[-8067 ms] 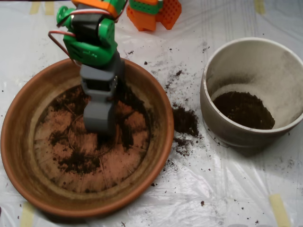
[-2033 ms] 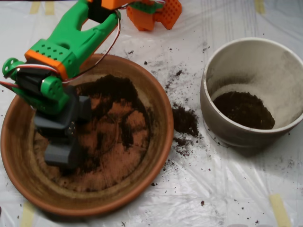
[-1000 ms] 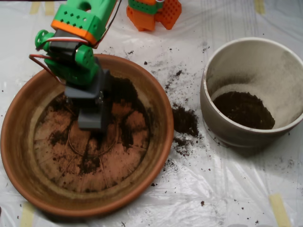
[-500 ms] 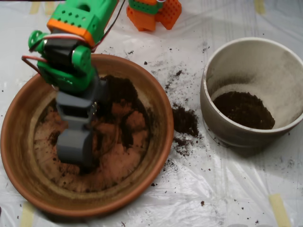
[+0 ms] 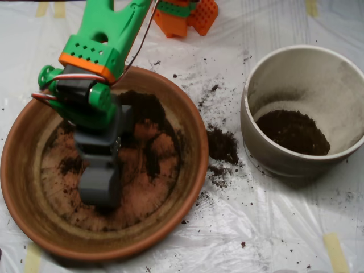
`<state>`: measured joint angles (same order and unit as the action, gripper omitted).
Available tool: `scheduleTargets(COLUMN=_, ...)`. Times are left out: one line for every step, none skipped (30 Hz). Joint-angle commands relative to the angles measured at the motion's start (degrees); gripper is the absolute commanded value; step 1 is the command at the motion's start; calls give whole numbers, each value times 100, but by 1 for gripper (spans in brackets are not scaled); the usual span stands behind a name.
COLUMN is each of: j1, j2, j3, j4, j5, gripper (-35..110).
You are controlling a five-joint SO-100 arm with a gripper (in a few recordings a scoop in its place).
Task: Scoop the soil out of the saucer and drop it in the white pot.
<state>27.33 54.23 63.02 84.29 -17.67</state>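
Left of frame, the claw [image 5: 99,185] is set low inside the saucer [image 5: 182,170]; whether its halves are parted cannot be told. Thin soil [image 5: 149,108] could be skimmed over, or spilled short of the white pot [image 5: 259,148].

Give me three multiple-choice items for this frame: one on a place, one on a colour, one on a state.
1. Where is the end effector?
A. over the white pot
B. inside the saucer
C. over the spilled soil on the sheet

2. What colour is the saucer?
A. orange-brown
B. blue
C. white

3. What is in the white pot?
A. nothing
B. water
C. soil covering the bottom

Answers:
1 B, the grey end effector sits low in the saucer's left half.
2 A, its rim and bottom are terracotta.
3 C, dark soil fills the bottom, with dusty walls bare above it.
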Motion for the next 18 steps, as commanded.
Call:
scheduleTargets(j1=44, j2=308, j3=-88, j4=88, j5=-272, gripper=44)
scheduleTargets(j1=79, j2=448, j3=220, j4=-35, j5=-343, gripper=44)
scheduleTargets(j1=105, j2=580, j3=536, j4=-176, j5=-413, gripper=43)
scheduleTargets(j1=123, j2=712, j3=835, j4=-299, j5=-501, gripper=43)
scheduleTargets(j1=141, j2=817, j3=1125, j4=-431, j5=-554, gripper=43)
scheduleTargets(j1=185, j2=914, j3=1380, j4=-527, j5=-606, gripper=43)
scheduleTargets(j1=211, j2=1002, j3=1600, j4=-598, j5=-650, gripper=42)
scheduleTargets(j1=237, j2=1090, j3=1828, j4=-686, j5=-677, gripper=41)
scheduleTargets(j1=264, j2=1187, j3=2065, j4=-756, j5=-703, gripper=39)
scheduleTargets(j1=290, j2=1301, j3=2294, j4=-853, j5=-729, gripper=37)
scheduleTargets(j1=308, j2=1459, j3=2584, j4=-1020, j5=-756, gripper=35)
scheduleTargets(j1=334, j2=1652, j3=2892, j4=-1213, j5=-782, gripper=32)
scheduleTargets(j1=360, j2=1802, j3=3146, j4=-1354, j5=-800, gripper=29)
scheduleTargets(j1=387, j2=1916, j3=3322, j4=-1406, j5=-826, gripper=25)
scheduleTargets(j1=422, j2=2039, j3=3480, j4=-1477, j5=-826, gripper=22)
scheduleTargets(j1=448, j2=2162, j3=3639, j4=-1538, j5=-844, gripper=19)
scheduleTargets(j1=466, j2=2268, j3=3779, j4=-1591, j5=-853, gripper=18)
scheduleTargets(j1=492, j2=2382, j3=3929, j4=-1652, j5=-861, gripper=17)
